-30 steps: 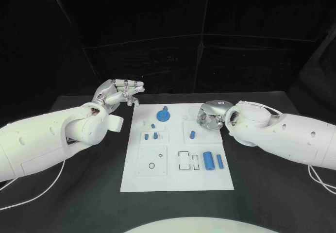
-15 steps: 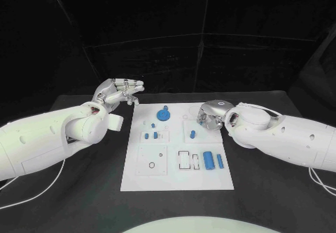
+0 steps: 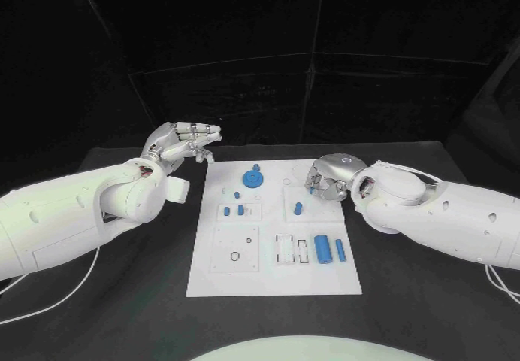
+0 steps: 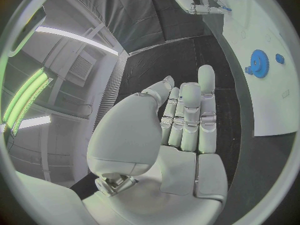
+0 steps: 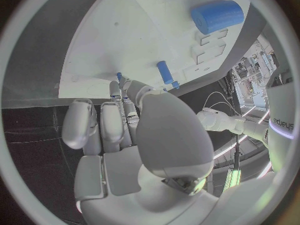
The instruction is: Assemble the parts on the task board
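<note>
seems early in the assembly: blue gear (image 3: 252, 178) and small pegs (image 3: 233, 211) standing in task board (image 3: 271, 278), two cylinders (image 3: 329, 248) lying loose. right hand (image 3: 326, 180) over far right part, grasp unclear. left hand (image 3: 186, 141) beside board, empty, fingers loosely apart.

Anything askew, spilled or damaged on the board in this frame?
Nothing stands out. The task board lies flat and square on the table, the blue gear and blue cylinder rest on it, and no part has strayed off it.
</note>
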